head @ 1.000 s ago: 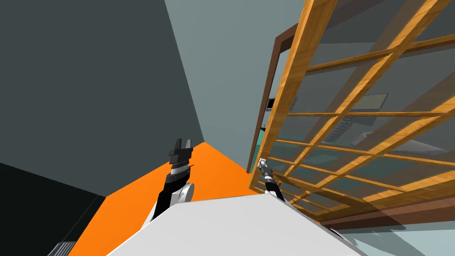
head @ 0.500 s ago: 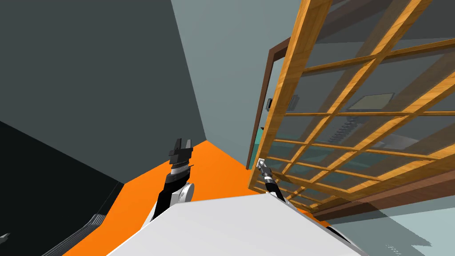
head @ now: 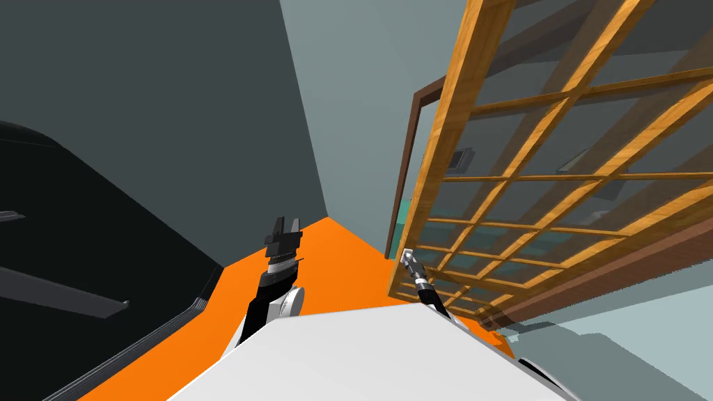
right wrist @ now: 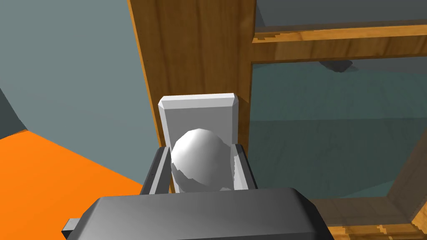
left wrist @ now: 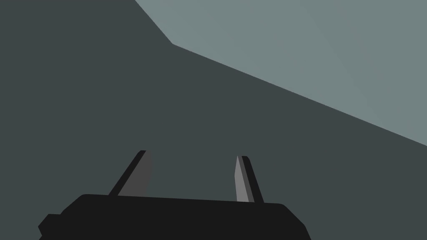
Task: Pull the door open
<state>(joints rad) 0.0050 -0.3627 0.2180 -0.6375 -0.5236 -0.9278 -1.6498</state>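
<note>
while the right gripper (right wrist: 201, 153) sits at the free edge of the wooden glazed door (head: 445, 160), its two fingers (right wrist: 239, 166) are clamped on the round pale knob (right wrist: 196, 164), one on each side of the ball. the knob stands out from a grey backplate (right wrist: 198, 106) fixed to the door's stile (right wrist: 196, 46), and it lies straight ahead of the gripper's body, between the fingers, so the grip is across the knob and the pull must run back along the gripper's own line, toward me. the stile's long axis runs upright, crosswise to that pull. in the head view the door's free edge appears to stand off the dark brown frame (head: 416, 139), though the lens's slant makes the gap hard to judge. the hinge side lies away to my right, so i judge the knob has to travel in an arc, not a straight line. the left gripper (head: 286, 224) hangs over the orange floor (head: 334, 244), well apart from the door, with its fingers spread and nothing between them; the right arm is clearly the nearer one.
</note>
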